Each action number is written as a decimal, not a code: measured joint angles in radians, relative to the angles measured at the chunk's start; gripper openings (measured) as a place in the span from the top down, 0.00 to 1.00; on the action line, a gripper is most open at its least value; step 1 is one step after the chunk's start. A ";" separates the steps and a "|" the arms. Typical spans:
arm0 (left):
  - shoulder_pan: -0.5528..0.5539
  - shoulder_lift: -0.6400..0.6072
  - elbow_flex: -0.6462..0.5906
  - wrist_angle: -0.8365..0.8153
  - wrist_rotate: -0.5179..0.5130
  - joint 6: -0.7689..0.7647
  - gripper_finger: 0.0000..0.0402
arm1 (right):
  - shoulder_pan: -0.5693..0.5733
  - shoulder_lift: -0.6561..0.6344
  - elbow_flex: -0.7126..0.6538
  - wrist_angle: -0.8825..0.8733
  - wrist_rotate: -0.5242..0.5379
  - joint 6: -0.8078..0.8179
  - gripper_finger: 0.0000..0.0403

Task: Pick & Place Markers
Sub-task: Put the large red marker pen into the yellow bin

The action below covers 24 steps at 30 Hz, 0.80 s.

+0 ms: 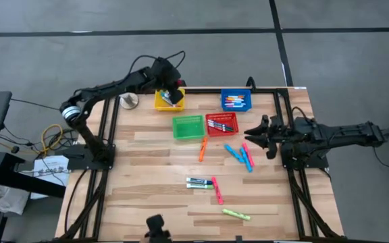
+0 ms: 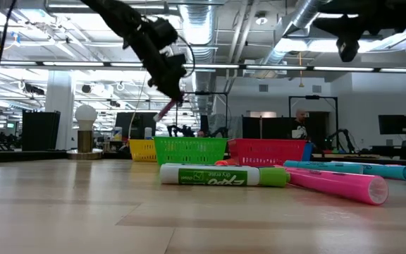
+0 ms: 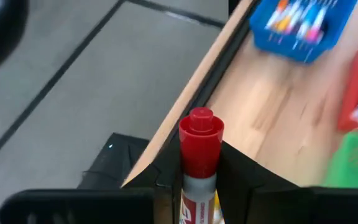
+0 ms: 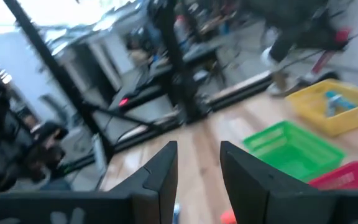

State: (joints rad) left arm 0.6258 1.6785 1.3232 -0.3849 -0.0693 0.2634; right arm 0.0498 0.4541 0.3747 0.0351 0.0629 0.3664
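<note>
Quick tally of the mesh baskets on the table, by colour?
yellow basket: 1
blue basket: 1
green basket: 1
red basket: 1
Total: 4

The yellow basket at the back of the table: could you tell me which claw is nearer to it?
Left. The left claw hangs right over the yellow basket, shut on a red-capped marker. The right claw sits far off at the table's right side, beyond the red basket.
</note>
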 joint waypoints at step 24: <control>0.055 0.203 0.009 -0.047 0.048 0.419 0.84 | 0.000 -0.102 -0.082 0.123 0.254 0.001 0.73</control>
State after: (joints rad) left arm 0.6803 1.8818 1.3323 -0.4316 -0.0217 0.6821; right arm 0.0498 0.3519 0.2932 0.1584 0.3172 0.3675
